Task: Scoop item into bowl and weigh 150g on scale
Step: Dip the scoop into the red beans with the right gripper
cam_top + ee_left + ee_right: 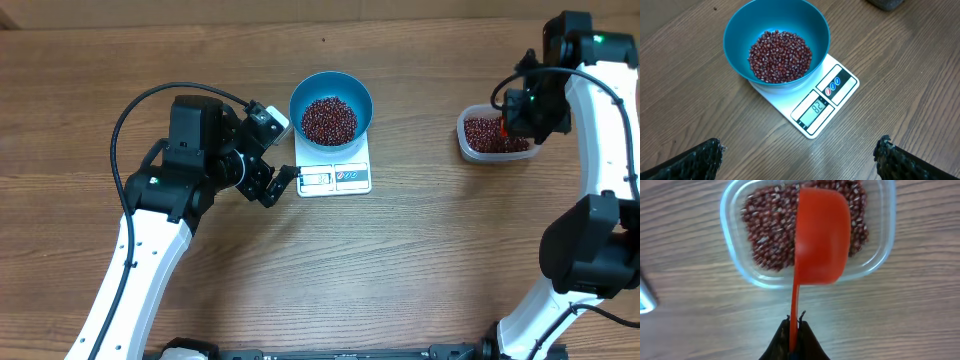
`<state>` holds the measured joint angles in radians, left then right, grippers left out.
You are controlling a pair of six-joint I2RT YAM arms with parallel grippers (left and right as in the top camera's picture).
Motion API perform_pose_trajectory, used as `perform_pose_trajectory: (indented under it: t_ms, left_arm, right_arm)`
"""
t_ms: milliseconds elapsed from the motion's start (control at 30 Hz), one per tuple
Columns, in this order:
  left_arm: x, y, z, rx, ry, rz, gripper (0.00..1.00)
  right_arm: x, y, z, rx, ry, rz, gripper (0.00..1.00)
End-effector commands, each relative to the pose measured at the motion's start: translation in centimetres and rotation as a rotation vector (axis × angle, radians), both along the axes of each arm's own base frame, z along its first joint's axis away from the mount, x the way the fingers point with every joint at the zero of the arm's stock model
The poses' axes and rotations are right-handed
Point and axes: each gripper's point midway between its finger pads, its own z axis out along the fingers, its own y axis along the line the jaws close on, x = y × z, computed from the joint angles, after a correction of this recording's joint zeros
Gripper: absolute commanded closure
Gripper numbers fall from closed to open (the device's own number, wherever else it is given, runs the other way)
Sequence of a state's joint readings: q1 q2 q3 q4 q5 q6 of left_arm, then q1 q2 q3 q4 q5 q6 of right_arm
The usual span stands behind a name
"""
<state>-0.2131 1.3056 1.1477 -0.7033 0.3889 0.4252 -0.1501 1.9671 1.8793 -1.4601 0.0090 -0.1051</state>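
Observation:
The blue bowl (331, 105) (776, 42) stands on the white scale (335, 176) (832, 97) and holds a heap of dark red beans (329, 119) (780, 56). My left gripper (274, 150) (799, 156) hangs wide open just left of the scale, nothing between its fingers. At the right, my right gripper (506, 122) (795, 317) is shut on the handle of an orange scoop (819, 240), held over a clear tub (492, 135) (807, 230) of more beans (771, 232). The scoop's back faces the camera, hiding its contents.
The left arm's black cable (150, 100) loops over the table at the left. The right arm's white links (600, 150) run along the right edge. Bare wooden tabletop (400, 270) lies in front of the scale.

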Motion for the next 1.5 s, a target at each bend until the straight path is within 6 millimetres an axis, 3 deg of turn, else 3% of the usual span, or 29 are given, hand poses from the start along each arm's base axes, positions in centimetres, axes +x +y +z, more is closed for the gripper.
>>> perform_pose_trajectory:
  t_ms: [0,333,667,867,1100,1467]
  left_arm:
    - [0.2,0.3,0.1,-0.006,0.002,0.013,0.00]
    - [0.2,0.3,0.1,-0.006,0.002,0.013,0.00]
    - [0.2,0.3,0.1,-0.006,0.001,0.013,0.01]
    - [0.2,0.3,0.1,-0.006,0.001,0.012,0.00]
    - [0.2,0.3,0.1,-0.006,0.002,0.013,0.00]
    - [0.2,0.3,0.1,-0.006,0.001,0.012,0.00]
  right_arm:
    - [-0.2,-1.4,-0.6,-0.075,-0.011,0.000,0.96]
    - [1.5,-2.7,-2.8,-0.128,-0.068,0.019,0.96]
    - [2.1,-4.0,-3.9,-0.130,-0.070,0.001,0.96]
    - [2.2,-4.0,-5.8,-0.121,-0.029,0.008,0.96]
    - [2.5,-2.9,-7.1,-0.053,-0.019,0.041,0.96]
    - [2.7,0.9,-6.9,0.162,-0.046,0.085,0.96]
